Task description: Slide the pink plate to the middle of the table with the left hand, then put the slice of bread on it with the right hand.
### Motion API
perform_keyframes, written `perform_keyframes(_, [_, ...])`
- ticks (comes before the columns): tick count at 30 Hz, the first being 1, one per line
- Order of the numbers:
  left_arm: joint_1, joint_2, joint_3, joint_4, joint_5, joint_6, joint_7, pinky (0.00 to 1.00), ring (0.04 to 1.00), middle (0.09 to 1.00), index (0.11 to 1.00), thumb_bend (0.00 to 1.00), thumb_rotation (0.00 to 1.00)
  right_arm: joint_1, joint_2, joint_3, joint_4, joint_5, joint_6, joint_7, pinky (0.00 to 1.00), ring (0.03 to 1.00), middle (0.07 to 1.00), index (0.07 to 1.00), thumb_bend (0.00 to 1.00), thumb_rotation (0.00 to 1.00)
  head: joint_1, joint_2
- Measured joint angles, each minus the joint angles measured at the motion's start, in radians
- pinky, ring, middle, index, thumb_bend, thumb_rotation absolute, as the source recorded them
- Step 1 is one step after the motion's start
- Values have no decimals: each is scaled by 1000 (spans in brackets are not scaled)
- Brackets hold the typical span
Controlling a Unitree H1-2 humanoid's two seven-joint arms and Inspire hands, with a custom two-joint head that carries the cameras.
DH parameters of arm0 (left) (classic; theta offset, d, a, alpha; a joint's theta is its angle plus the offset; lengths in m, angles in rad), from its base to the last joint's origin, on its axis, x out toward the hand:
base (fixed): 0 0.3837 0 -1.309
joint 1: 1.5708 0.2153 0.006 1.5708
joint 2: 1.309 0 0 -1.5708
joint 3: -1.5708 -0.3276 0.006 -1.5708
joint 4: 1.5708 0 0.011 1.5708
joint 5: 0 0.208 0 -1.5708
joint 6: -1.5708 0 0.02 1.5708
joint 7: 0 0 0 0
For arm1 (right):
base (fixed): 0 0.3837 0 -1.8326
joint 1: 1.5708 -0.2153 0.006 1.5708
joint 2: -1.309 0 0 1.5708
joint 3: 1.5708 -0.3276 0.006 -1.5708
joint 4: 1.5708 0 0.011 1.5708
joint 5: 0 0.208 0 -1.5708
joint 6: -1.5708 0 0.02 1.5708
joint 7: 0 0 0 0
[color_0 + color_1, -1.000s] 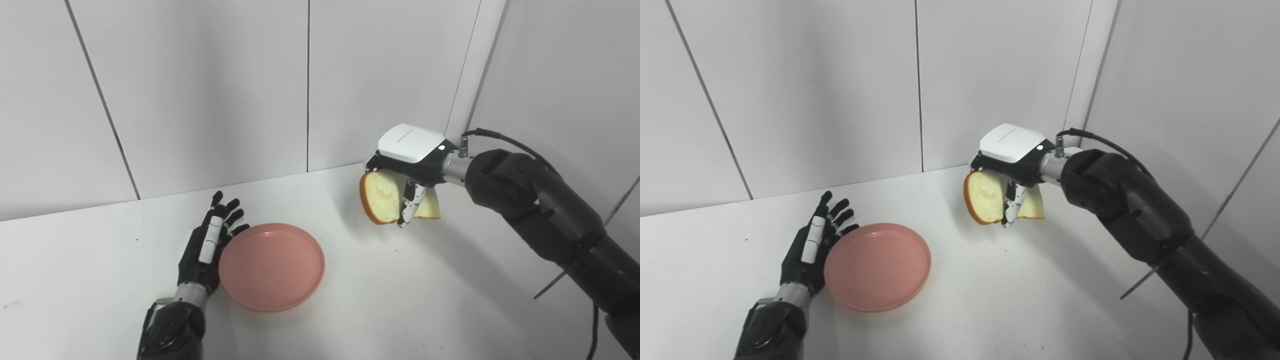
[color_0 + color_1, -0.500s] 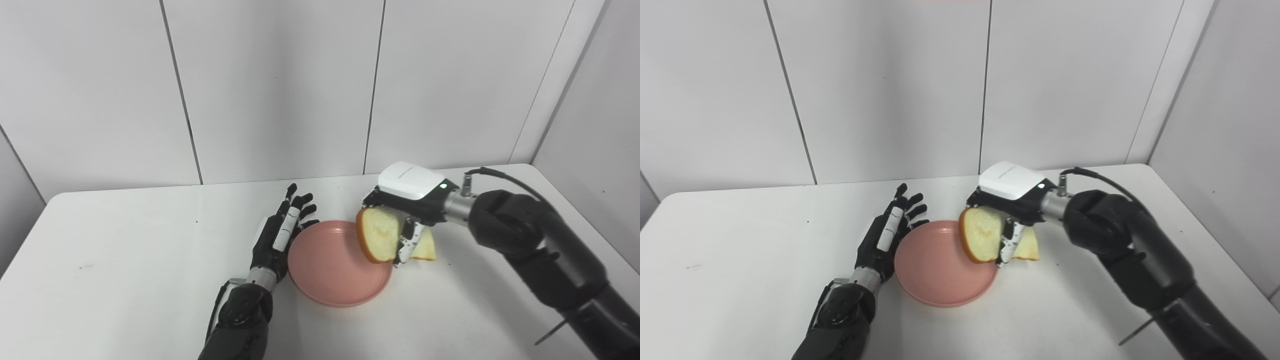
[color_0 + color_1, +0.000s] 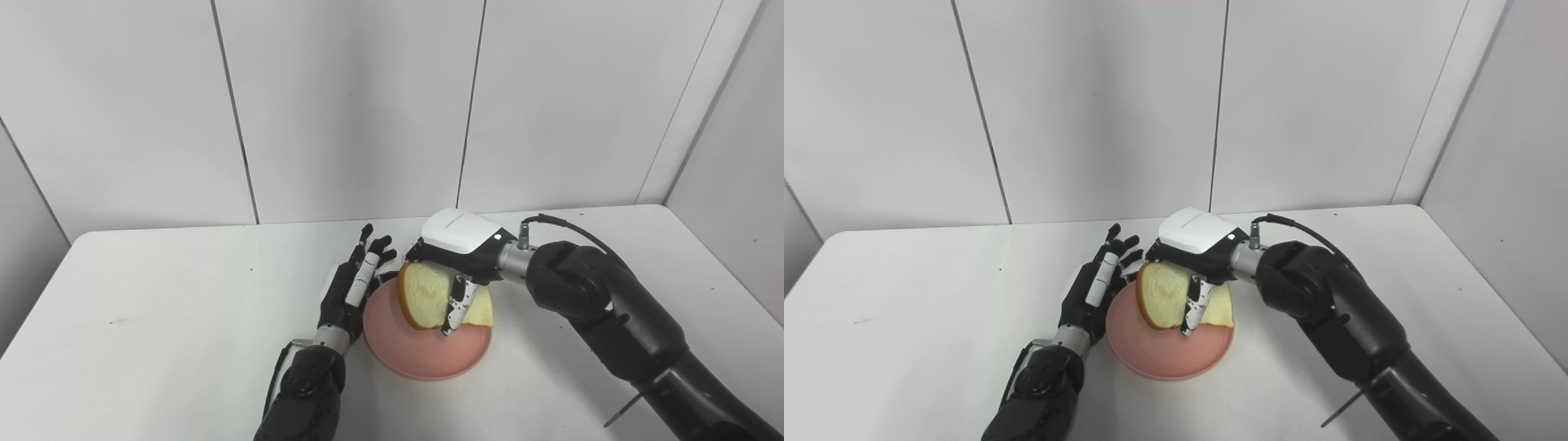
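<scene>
The pink plate lies near the middle of the white table. My left hand stands open on edge against the plate's left rim, fingers pointing away from me. My right hand is shut on the slice of bread, holding it tilted above the plate; whether its lower edge touches the plate, I cannot tell. In the right eye view the bread hangs over the plate, and the right hand's fingers cross the slice's front.
White wall panels stand close behind the table. The table's right edge runs beside a side wall. A black cable loops from my right wrist.
The camera view has shifted, showing more of the table. My right hand has carried the bread leftward from beside the plate to over it. The left hand stays against the plate's rim.
</scene>
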Motion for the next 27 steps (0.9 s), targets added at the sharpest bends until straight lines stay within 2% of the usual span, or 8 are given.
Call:
perform_keyframes(4, [2,0,1,-1,0,0,0,692,872,909,1000,895,786,-2,13,9,16,-1,0,0,269,335,420,523,520,7,2,3])
perform_keyframes(8, [3,-1,1,-2,0,0,0,696,876,907,1000,902,782,-4,27,24,37,-9,0,0,299,359,426,526,520,6,0,6])
perform_keyframes(13, [4,-2,1,-4,0,0,2,675,870,917,1000,888,786,-8,42,53,83,-34,-4,-4,267,331,420,522,519,8,-2,2])
perform_keyframes(19, [5,-2,2,-14,0,3,7,731,872,915,1000,902,787,-10,43,70,137,-41,-42,-22,255,320,422,515,520,8,3,3])
perform_keyframes(23, [5,-2,3,-14,0,3,9,736,874,914,1000,906,786,-15,46,70,160,-41,-53,-33,289,360,449,510,522,9,3,0])
perform_keyframes(27, [6,-2,4,-18,-1,5,8,746,886,919,1000,916,788,-19,46,70,171,-41,-54,-46,370,442,471,508,525,12,-1,6])
